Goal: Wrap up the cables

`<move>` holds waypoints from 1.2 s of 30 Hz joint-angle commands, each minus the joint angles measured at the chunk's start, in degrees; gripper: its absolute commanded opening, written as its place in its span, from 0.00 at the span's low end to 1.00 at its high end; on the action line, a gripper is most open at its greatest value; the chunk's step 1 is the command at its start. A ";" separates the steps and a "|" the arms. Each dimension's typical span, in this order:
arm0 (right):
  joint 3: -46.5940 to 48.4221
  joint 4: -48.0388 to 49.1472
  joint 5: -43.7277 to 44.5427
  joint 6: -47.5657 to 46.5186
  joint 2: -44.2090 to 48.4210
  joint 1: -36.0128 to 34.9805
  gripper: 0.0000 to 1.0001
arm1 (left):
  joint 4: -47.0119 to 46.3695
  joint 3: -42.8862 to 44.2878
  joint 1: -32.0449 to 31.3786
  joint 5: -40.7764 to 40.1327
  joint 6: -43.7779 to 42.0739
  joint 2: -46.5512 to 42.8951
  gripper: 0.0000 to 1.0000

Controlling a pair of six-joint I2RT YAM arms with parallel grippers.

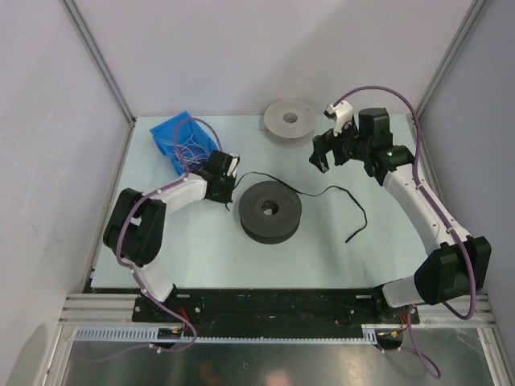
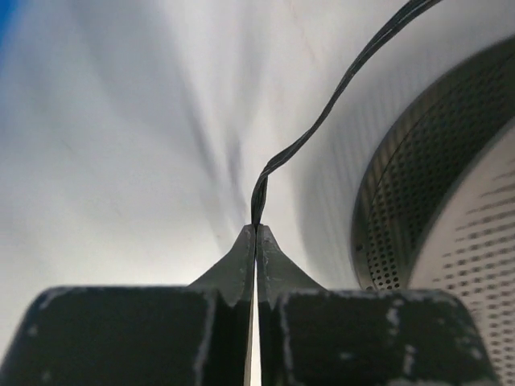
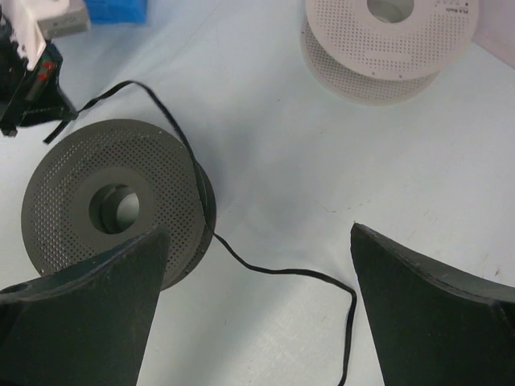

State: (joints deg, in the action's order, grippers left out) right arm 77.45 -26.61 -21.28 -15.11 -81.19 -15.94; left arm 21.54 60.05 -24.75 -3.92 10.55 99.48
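Observation:
A thin black cable [image 1: 322,191] runs from my left gripper [image 1: 234,186] past the far side of a dark grey perforated spool [image 1: 269,211], then trails right and down over the table to a loose end. In the left wrist view, the left gripper [image 2: 256,232] is shut on the cable's end [image 2: 322,121], with the spool [image 2: 418,185] just to the right. My right gripper [image 1: 324,153] is open and empty, raised above the table right of the spool. Through it [image 3: 259,231] I see the cable [image 3: 282,272] lying between the fingers, far below, and the spool [image 3: 80,173].
A white perforated spool [image 1: 290,121] lies at the back centre, also in the right wrist view [image 3: 386,56]. A blue bin [image 1: 183,141] with thin wires stands at the back left, just behind the left gripper. White walls enclose the table.

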 commanded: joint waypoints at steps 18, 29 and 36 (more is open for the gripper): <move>3.75 14.99 -22.12 13.40 -3.02 3.69 0.98 | -14.96 11.33 -11.51 10.90 -56.12 -17.22 0.00; 6.69 15.77 -36.63 23.32 -11.42 2.86 0.88 | -24.89 7.53 -15.77 16.71 -69.52 -19.54 0.00; 8.02 15.68 -41.68 25.27 -14.53 1.89 0.83 | -27.61 5.96 -17.38 17.97 -73.12 -18.43 0.00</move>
State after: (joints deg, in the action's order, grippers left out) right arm 82.08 -12.51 -57.21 7.55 -94.87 -13.47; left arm -1.26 66.30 -41.25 12.23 -58.59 82.32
